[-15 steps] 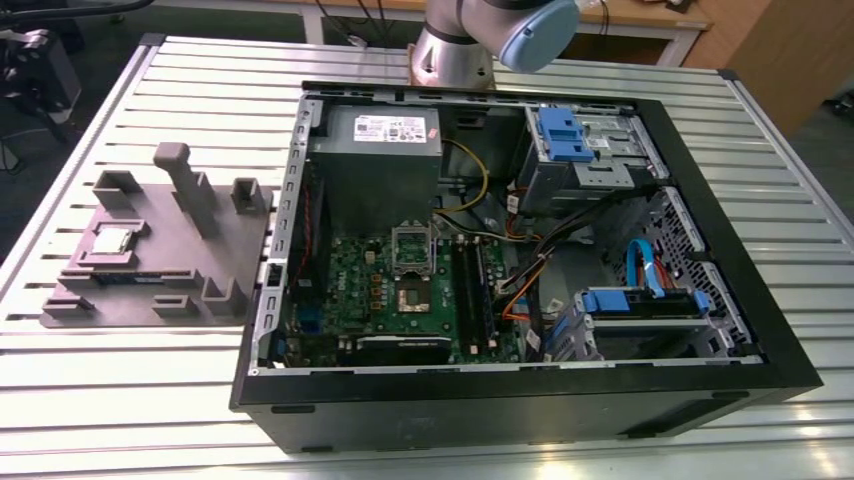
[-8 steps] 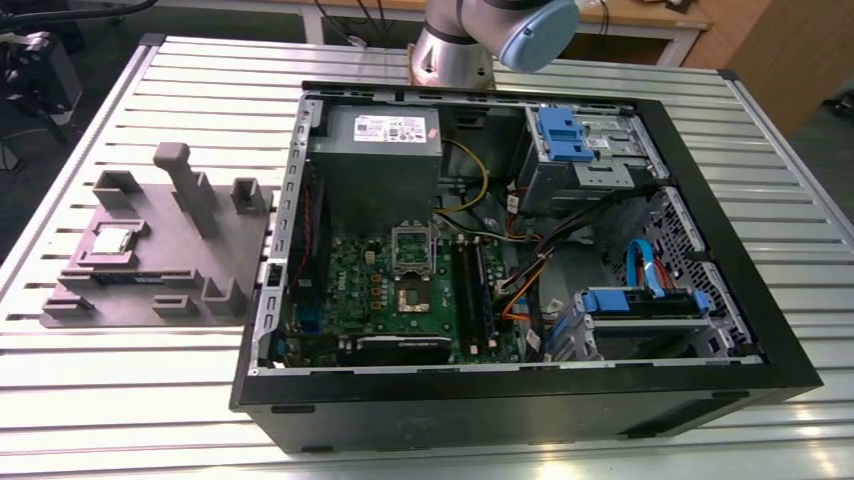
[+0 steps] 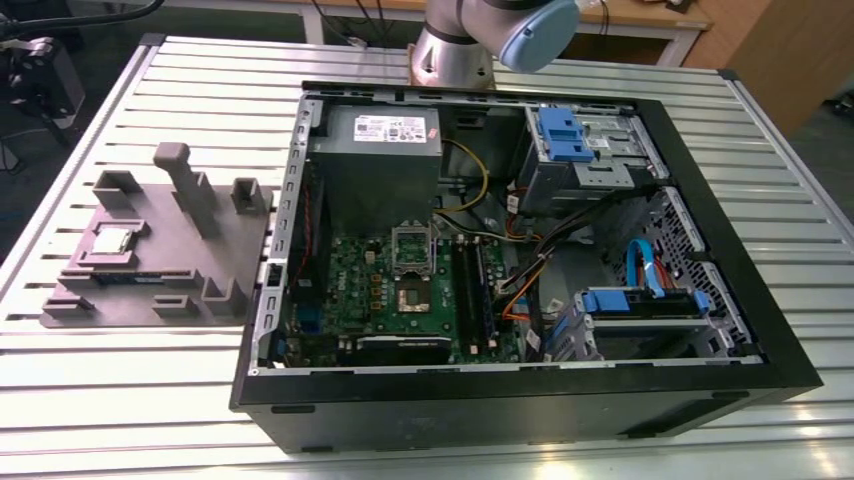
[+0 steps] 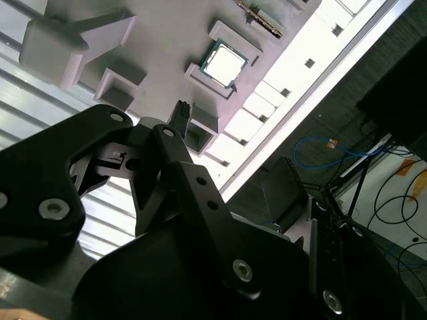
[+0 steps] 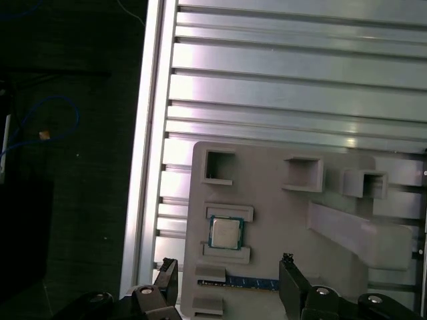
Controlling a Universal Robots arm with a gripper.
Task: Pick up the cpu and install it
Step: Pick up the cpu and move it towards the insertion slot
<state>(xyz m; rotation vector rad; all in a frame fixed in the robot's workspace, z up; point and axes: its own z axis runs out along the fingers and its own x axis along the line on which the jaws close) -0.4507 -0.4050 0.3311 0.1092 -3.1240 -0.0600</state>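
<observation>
Closest to us is the claw (image 5: 228, 267), matte black with bolted links. In the first wrist view its two fingertips (image 5: 289, 267) stand wide apart with nothing between them, poised over the tray (image 5: 273, 213). We judge the task barely begun: the cpu (image 5: 225, 233) lies untouched in a shallow square pocket of the tray, so both the pick-up and the install are left to do.

We see the cpu as a small flat square, bright metal on top with a green rim. The tray is dull grey, blocky, with raised posts and open-sided pockets, and it rests on a table (image 3: 134, 400) of ribbed aluminium slats.

In the exterior view the tray lies at nine o'clock from the open black case (image 3: 507, 410). Inside the case, a green board (image 3: 380, 265) carries a socket (image 3: 408, 292) with its metal frame tipped up; to us the socket looks empty.
</observation>
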